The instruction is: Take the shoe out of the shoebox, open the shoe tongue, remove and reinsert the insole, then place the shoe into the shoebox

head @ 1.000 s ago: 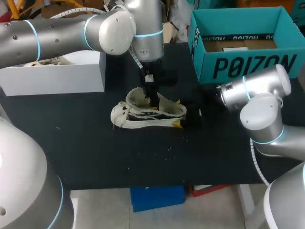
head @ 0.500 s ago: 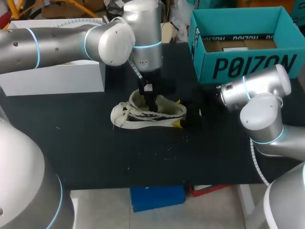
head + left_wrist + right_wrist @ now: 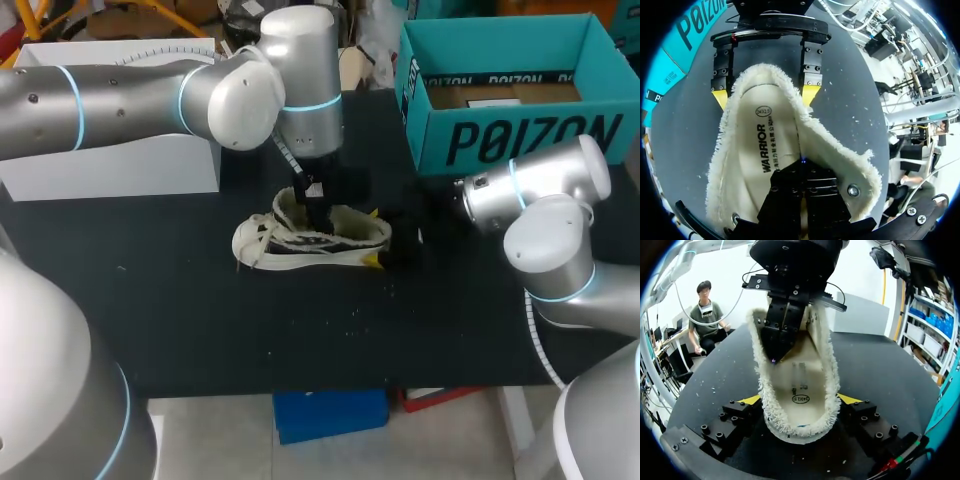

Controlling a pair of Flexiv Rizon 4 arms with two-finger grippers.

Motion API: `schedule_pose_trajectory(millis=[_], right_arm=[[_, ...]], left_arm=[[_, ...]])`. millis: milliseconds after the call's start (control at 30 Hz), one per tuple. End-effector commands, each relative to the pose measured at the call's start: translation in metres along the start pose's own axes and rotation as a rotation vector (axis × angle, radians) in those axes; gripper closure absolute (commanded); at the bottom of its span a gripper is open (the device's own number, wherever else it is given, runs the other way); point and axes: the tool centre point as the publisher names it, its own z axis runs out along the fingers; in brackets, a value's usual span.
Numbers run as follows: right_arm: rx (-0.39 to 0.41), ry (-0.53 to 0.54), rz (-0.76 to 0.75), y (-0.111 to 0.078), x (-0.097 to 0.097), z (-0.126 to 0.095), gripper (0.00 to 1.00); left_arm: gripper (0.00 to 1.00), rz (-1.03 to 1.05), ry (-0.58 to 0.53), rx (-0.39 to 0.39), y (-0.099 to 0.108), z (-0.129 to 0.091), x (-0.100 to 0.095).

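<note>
Insole step. Cream frayed-edge canvas shoe [image 3: 310,238] sits on the black counter [image 3: 200,300], heel pinched in my right claw [image 3: 799,401]. Left claw [image 3: 801,164] is inside it, fingers pressed together on the white insole [image 3: 757,150] (actual grip unconfirmed). Next: catch an edge, peel up slowly.

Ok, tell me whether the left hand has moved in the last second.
Yes. The left hand has sunk a little, deeper into the shoe, judged against the teal box, which has stayed put.

The surface [image 3: 200,320] carries one shoe [image 3: 310,238], one teal shoebox [image 3: 520,140], one white box [image 3: 120,165] and two tools: the left tool [image 3: 322,215] and the right tool [image 3: 375,238].
</note>
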Motion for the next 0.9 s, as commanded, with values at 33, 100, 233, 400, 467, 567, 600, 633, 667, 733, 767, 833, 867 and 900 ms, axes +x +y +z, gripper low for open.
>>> schedule_pose_trajectory(millis=[33, 100, 233, 400, 467, 567, 600, 633, 667, 733, 767, 833, 867, 900], right_arm=[[0.001, -0.001, 0.001, -0.002, -0.002, 0.002, 1.0], [0.001, -0.001, 0.001, -0.002, -0.002, 0.002, 1.0], [0.001, -0.001, 0.001, -0.002, -0.002, 0.002, 1.0], [0.001, -0.001, 0.001, -0.002, -0.002, 0.002, 1.0], [0.001, -0.001, 0.001, -0.002, -0.002, 0.002, 1.0], [0.001, -0.001, 0.001, -0.002, -0.002, 0.002, 1.0], [0.001, -0.001, 0.001, -0.002, -0.002, 0.002, 1.0], [0.001, -0.001, 0.001, -0.002, -0.002, 0.002, 1.0], [0.001, -0.001, 0.001, -0.002, -0.002, 0.002, 1.0], [0.001, -0.001, 0.001, -0.002, -0.002, 0.002, 1.0], [0.001, -0.001, 0.001, -0.002, -0.002, 0.002, 1.0], [0.001, -0.001, 0.001, -0.002, -0.002, 0.002, 1.0], [0.001, -0.001, 0.001, -0.002, -0.002, 0.002, 1.0], [0.001, -0.001, 0.001, -0.002, -0.002, 0.002, 1.0]], left_arm=[[1.0, 0.0, -0.001, 0.005, -0.003, 0.013, 0.0], [0.95, -0.002, 0.003, 0.007, -0.003, 0.014, -0.001], [0.61, -0.004, -0.005, 0.009, -0.002, 0.013, -0.002], [0.6, -0.011, -0.033, -0.033, 0.0, 0.009, -0.006], [0.6, -0.013, -0.045, -0.057, 0.0, 0.009, -0.007], [0.61, -0.034, -0.069, -0.138, 0.0, 0.009, -0.009], [0.6, -0.047, -0.082, -0.164, 0.0, 0.009, -0.01], [0.6, -0.062, -0.099, -0.182, 0.0, 0.01, -0.01], [0.61, -0.075, -0.118, -0.203, 0.001, 0.01, -0.01], [0.61, -0.093, -0.166, -0.257, 0.003, 0.01, -0.01], [0.61, -0.099, -0.187, -0.272, 0.004, 0.011, -0.01], [0.59, -0.108, -0.234, -0.309, 0.008, 0.013, -0.011], [0.58, -0.119, -0.259, -0.314, 0.01, 0.014, -0.012], [0.59, -0.122, -0.278, -0.316, 0.013, 0.015, -0.012]])
